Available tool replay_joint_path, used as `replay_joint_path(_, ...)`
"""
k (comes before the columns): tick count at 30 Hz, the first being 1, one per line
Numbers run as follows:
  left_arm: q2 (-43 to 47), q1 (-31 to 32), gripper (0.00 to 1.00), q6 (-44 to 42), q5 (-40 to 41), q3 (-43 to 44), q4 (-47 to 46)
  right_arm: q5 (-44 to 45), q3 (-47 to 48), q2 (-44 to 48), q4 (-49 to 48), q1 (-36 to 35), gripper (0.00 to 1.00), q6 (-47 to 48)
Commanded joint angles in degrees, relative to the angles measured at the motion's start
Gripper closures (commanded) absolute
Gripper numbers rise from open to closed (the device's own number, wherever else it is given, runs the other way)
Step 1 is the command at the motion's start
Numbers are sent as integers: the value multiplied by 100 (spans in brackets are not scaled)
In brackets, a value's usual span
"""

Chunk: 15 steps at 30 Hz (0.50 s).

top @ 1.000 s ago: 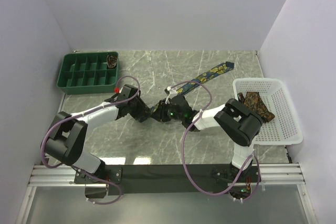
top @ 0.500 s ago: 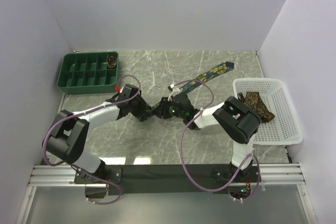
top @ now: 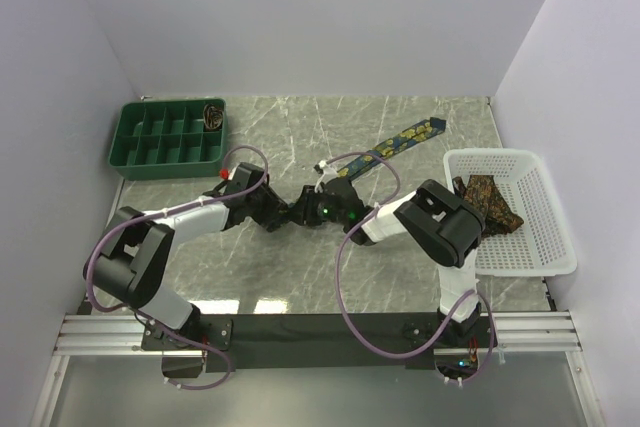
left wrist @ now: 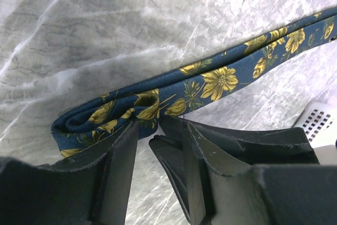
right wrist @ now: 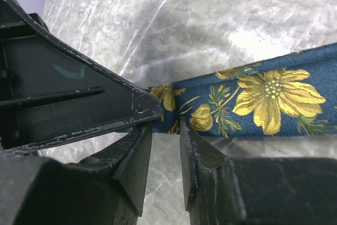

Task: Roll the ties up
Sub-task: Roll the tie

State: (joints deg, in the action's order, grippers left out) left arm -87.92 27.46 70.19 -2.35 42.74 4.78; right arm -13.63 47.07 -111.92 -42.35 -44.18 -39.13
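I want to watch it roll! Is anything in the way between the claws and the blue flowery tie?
Nothing visible is in the way. The left claw and the right claw both sit right at the folded end of the blue tie.

A dark navy tie with a yellow floral print is lying flat on the tabletop, stretching diagonally from its pointed end at the far right down towards the middle. Its near end is doubling back on itself in a flat, loose fold, not yet rolling into a coil. Brown ties with a gold pattern are lying crumpled together in the far left corner of the white basket.
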Motion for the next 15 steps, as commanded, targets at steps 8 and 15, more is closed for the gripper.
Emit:
replay_joint_path(8,-76,22,55,100,-64,-108,-231,-131,399,-269,95,33,74,-85)
replay_joint_path(15,169,22,54,179,6,-257,-442,-272,312,-524,490,296,100,-384)
